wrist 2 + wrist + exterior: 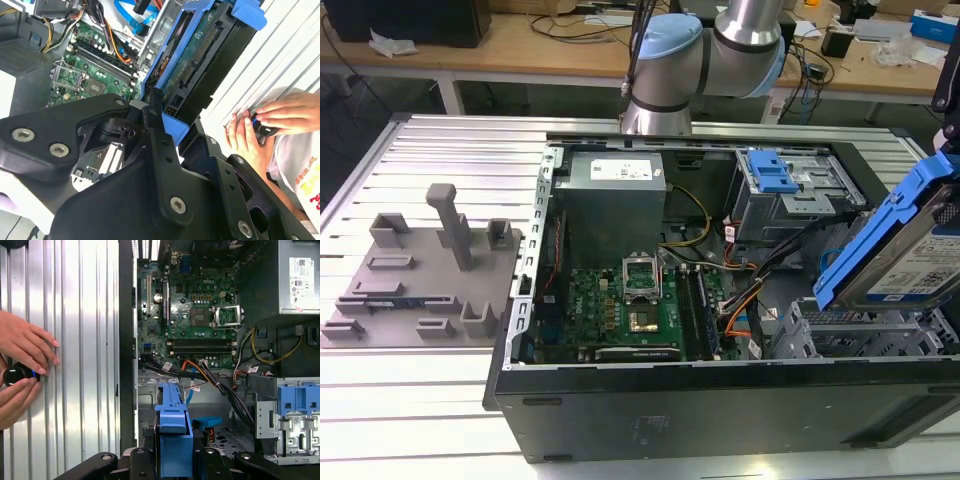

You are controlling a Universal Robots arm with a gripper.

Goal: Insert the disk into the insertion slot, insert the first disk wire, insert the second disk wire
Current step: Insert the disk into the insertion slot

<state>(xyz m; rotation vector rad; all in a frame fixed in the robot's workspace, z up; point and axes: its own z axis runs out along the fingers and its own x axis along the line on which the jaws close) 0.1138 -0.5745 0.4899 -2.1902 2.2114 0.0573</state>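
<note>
Claw (172, 462) shut tight on the disk (920, 255), pinching the blue carrier at its upper end, one finger (142, 462) on either flank; the disk is off the worktop (85, 365) and hanging in the air over the open computer case (720, 400); its long axis runs away from the claw on a slant, high end in the grip, low end dipping toward the case floor; and right there, below and just ahead of the claw, sits the insertion slot (860, 335), the low perforated grey cage; the disk's low corner hovers just above the cage's top edge, apart from it as far as the exterior view tells, so nothing is seated yet; the taller cage (790, 185) with the blue latch stands farther out beyond the claw; a cable bundle (745, 300) in orange and black lies loose beside the slot, though which strands are the disk wires cannot be told; the arm (665, 60) stands at the far side of the case, and the wrist looks pitched to hold that slant, with the disk edge-on in the first wrist view; off to the claw's side, past the case wall, a person's hands (25, 347) rest on a small black knob (14, 375).
</note>
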